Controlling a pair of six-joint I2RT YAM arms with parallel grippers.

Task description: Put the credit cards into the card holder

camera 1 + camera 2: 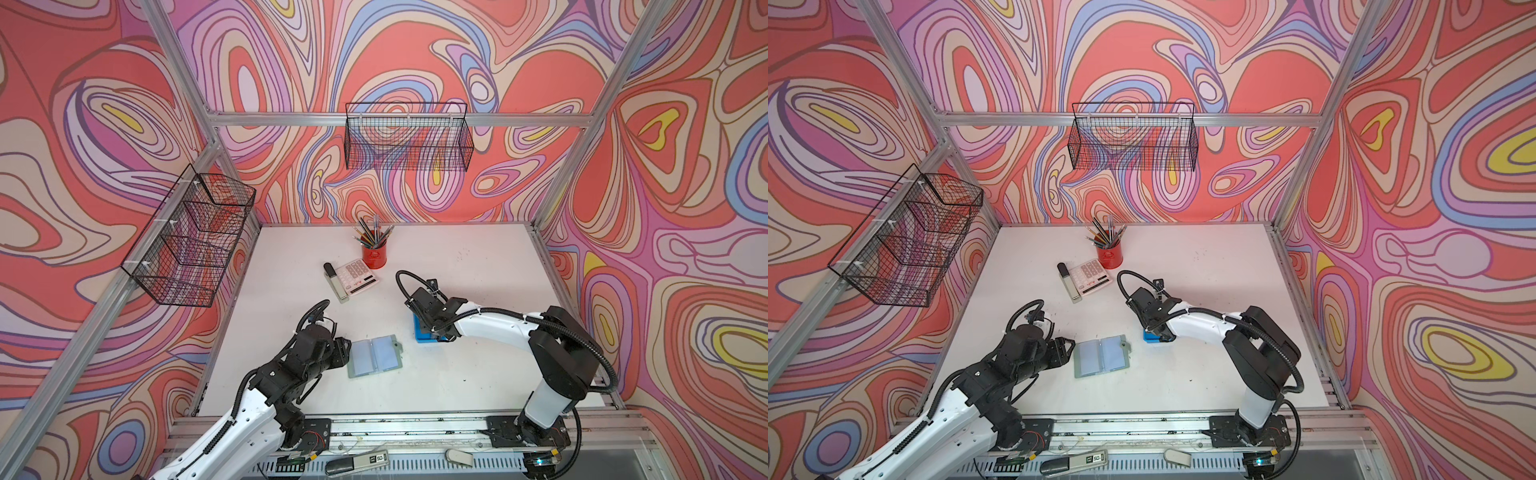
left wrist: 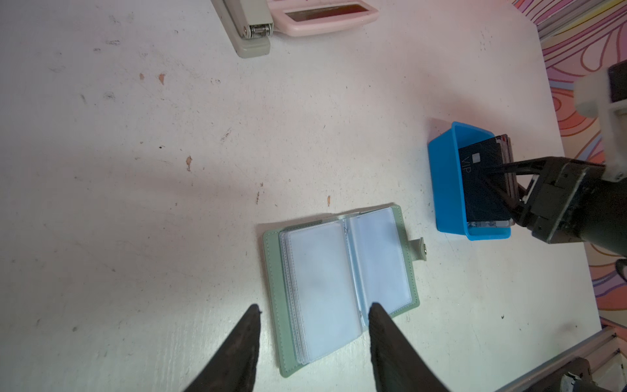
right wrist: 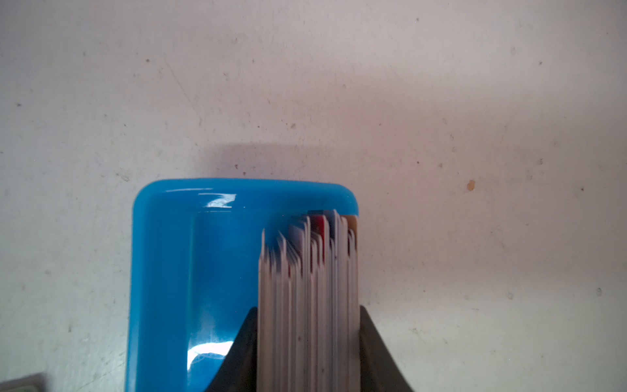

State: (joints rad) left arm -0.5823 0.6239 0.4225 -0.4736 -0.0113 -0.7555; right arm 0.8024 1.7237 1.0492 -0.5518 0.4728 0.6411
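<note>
The pale green card holder (image 1: 376, 355) (image 1: 1102, 356) lies open on the white table, its clear sleeves (image 2: 339, 281) facing up. To its right stands a blue tray (image 1: 424, 336) (image 2: 444, 183) (image 3: 163, 271) with the credit cards (image 2: 485, 183) (image 3: 308, 288) upright on edge, a dark navy one in front. My right gripper (image 3: 308, 310) reaches down into the tray, and its fingers press both sides of the card stack. My left gripper (image 2: 314, 307) (image 1: 343, 349) stands open by the holder's left edge, one finger over the inner sleeves, holding nothing.
A pink calculator (image 1: 357, 276) and a beige stapler (image 1: 334, 282) lie behind the holder. A red cup of pencils (image 1: 374, 255) stands farther back. Wire baskets hang on the back wall (image 1: 409, 137) and on the left wall (image 1: 191, 241).
</note>
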